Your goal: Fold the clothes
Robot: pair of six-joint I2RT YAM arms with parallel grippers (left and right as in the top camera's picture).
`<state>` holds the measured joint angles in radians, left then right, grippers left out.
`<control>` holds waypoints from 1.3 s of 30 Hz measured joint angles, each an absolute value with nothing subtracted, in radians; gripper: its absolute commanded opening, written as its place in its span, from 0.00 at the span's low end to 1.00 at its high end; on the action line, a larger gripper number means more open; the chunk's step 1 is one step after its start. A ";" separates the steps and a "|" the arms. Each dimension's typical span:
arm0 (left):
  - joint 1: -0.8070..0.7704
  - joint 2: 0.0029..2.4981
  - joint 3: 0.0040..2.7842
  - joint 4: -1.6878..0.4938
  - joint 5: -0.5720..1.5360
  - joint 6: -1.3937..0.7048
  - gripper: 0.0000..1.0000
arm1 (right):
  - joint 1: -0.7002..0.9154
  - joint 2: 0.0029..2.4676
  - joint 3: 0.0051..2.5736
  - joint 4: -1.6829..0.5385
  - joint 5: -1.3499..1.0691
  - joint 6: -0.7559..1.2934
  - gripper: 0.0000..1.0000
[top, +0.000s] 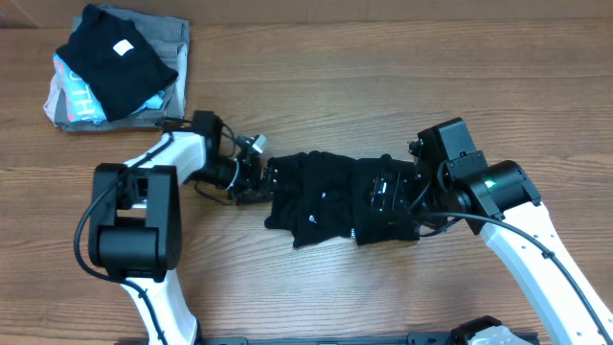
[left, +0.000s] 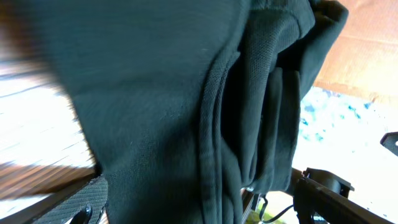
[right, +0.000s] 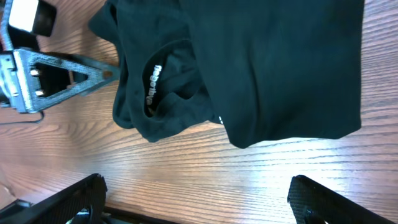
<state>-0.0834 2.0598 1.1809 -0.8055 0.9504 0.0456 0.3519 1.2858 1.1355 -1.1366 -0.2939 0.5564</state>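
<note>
Lying in a rumpled strip across the middle of the bench (top: 383, 86), the black shirt (top: 330, 196) sits between the two arms, well apart from the pile of folded garments (top: 115, 67) at the far left corner. The left pincer (top: 261, 175) is at the shirt's left end with its jaws spread wide. Cloth crowds its camera, yet nothing looks pinched. The right pincer (top: 388, 192) hovers over the right end, also released and empty, with bare wood showing between its fingers in the wrist view.

The shirt looks light, limp and soft. It should drape and sag rather than hold a shape, and the layers would likely slide over one another if tugged. It is not fragile, so a firm pinch should do no harm. The collar (right: 165, 81), with its white lettering, is thicker and stitched, which makes it a sound place to grip. The straight hem edge nearest the right pincer is another. Taking a single layer at an outer edge or corner seems wiser than grabbing the bunched middle.
</note>
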 measured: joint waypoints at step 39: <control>0.128 2.143 1.488 -1.263 0.513 -0.069 0.04 | 0.353 1.286 1.077 -1.013 -0.298 0.551 0.87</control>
